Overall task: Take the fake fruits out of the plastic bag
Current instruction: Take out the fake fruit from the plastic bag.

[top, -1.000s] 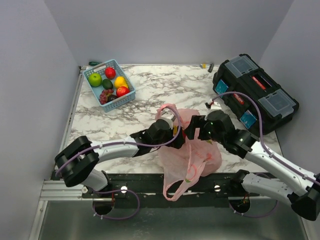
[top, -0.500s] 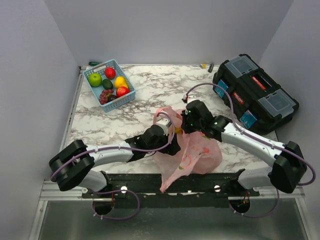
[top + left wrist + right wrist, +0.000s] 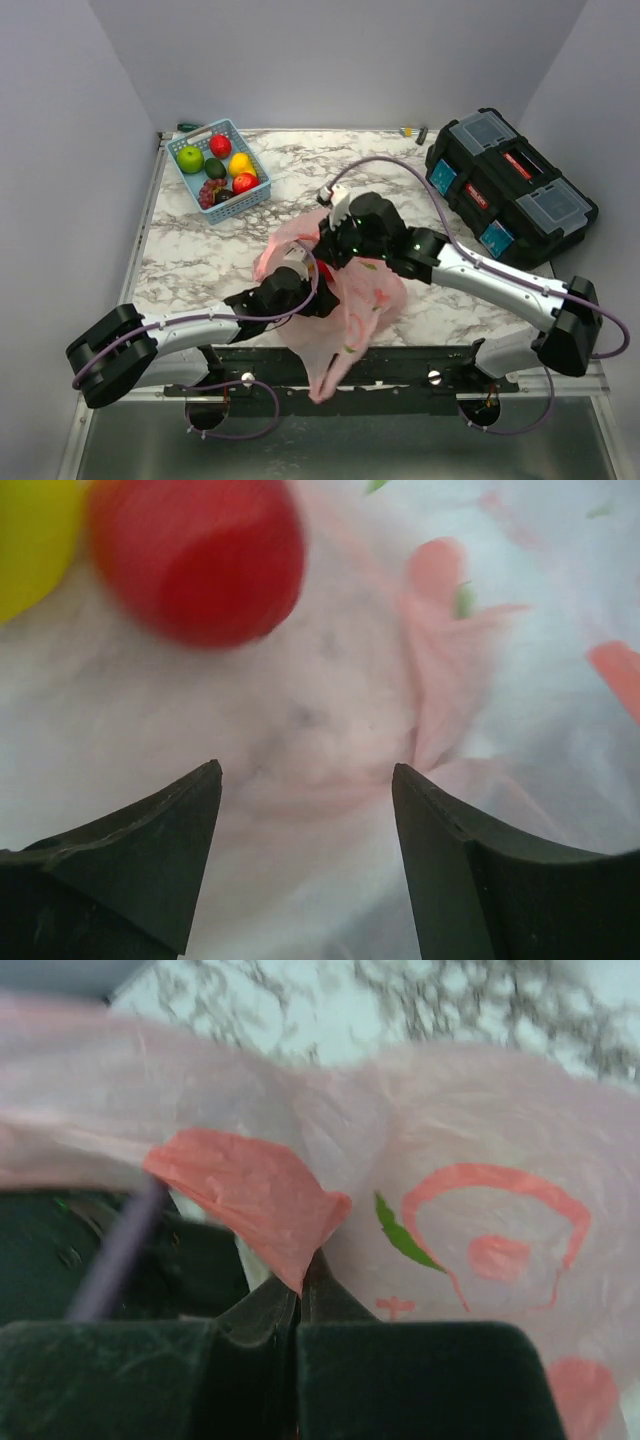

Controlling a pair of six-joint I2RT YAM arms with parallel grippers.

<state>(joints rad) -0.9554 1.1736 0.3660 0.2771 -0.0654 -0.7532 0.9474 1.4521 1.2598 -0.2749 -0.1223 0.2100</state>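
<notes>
Plastic bag [image 3: 368, 298]: lay crumpled at the middle of the tabletop's [image 3: 330, 180] near edge, with one loop handle [image 3: 326, 385] trailing over that edge.
Right jaws: were pressed fully together on a raised fold of the bag's pink film [image 3: 262, 1198]. I judged this pinch was meant to hold the mouth up and apart so the other arm had a way in.
Left jaws: stood wide apart with nothing between them. The dark fingers [image 3: 140, 865] pointed into the bag, with only thin film ahead of them.
Fake fruits: a red fruit [image 3: 195, 560] and a yellow fruit [image 3: 28, 535] sat side by side just beyond the left fingertips, untouched and still inside the bag.
Blue basket [image 3: 256, 192]: sat at the tabletop's far left corner, well apart from the bag, and held other fruits.
Black toolbox [image 3: 512, 185]: sat closed at the right edge and played no part.
Step in hand: reaching for the red fruit while the bag was kept open.
Risk: the loose film could fold into the left jaws along with the fruit, and the glossy round fruit could roll away from them.
</notes>
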